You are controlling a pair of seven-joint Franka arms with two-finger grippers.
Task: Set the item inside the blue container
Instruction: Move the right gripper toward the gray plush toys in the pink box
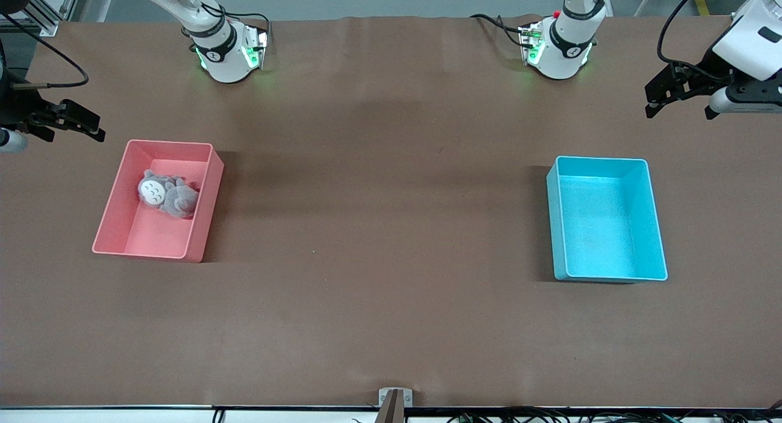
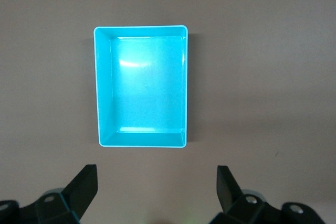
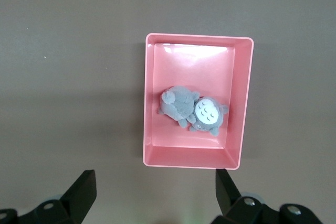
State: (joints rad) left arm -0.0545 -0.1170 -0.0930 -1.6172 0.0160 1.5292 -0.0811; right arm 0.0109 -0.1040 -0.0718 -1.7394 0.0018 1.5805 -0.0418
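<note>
**Two bins, two toys, nothing lifted yet**

Two bins sit well apart on the brown counter (image 1: 391, 288). The pink bin (image 1: 201, 227) lies toward the right arm's end, and two grey plush toys rest inside it, in the part farther from the front camera, lying side by side with one pale belly showing. The blue container (image 1: 657, 227) stands toward the left arm's end and holds nothing, so it looks ready to receive a toy.

The right gripper (image 3: 152, 195) hangs in the air over bare counter just beside the pink bin, fingers (image 3: 84, 187) spread wide and empty. That high, open pose suits a straight drop onto a plush, I judge, since the bin's tall walls leave room only from above.

The left gripper (image 2: 156, 190) hangs likewise over bare counter beside the blue container, fingers (image 2: 86, 182) wide and empty. It seems to wait; perhaps for a handover, as the bins stand a long way from each other.
</note>
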